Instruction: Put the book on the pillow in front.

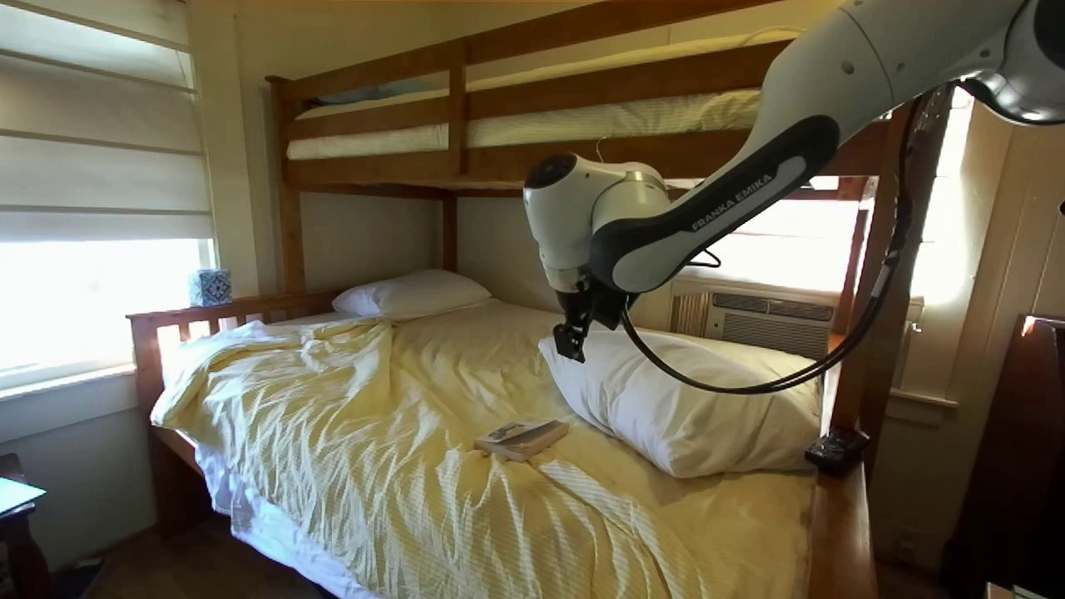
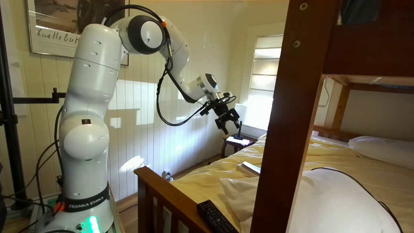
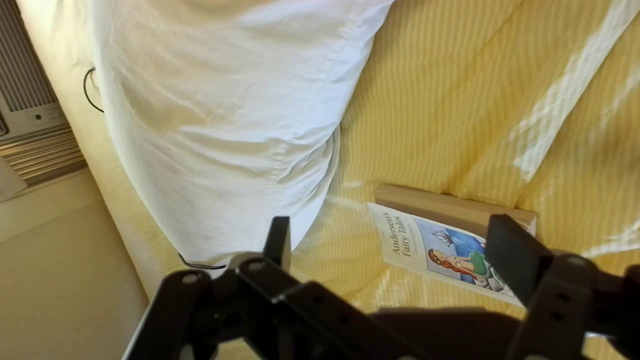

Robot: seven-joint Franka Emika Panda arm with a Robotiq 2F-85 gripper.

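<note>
The book [image 1: 522, 439] lies on the yellow bedspread, its illustrated cover partly lifted. It also shows in an exterior view [image 2: 249, 169], partly behind the bed post. In the wrist view the book [image 3: 440, 250] shows the title "Andersen's Fairy Tales". The pillow [image 1: 682, 408], large, white and creased, lies beside the book, with a gap between them. It also shows in an exterior view [image 2: 333, 200] and in the wrist view [image 3: 225, 125]. My gripper [image 1: 571, 345] is open and empty above the bed, apart from the book. In the wrist view its fingers [image 3: 390, 227] stand wide apart.
A flatter white pillow [image 1: 412, 293] lies at the bed's far end. A wooden post [image 2: 284, 116] and the upper bunk rail [image 1: 616, 96] frame the bed. A black remote [image 2: 216, 217] lies on the footboard. A black cable [image 1: 749, 387] hangs from the arm across the pillow.
</note>
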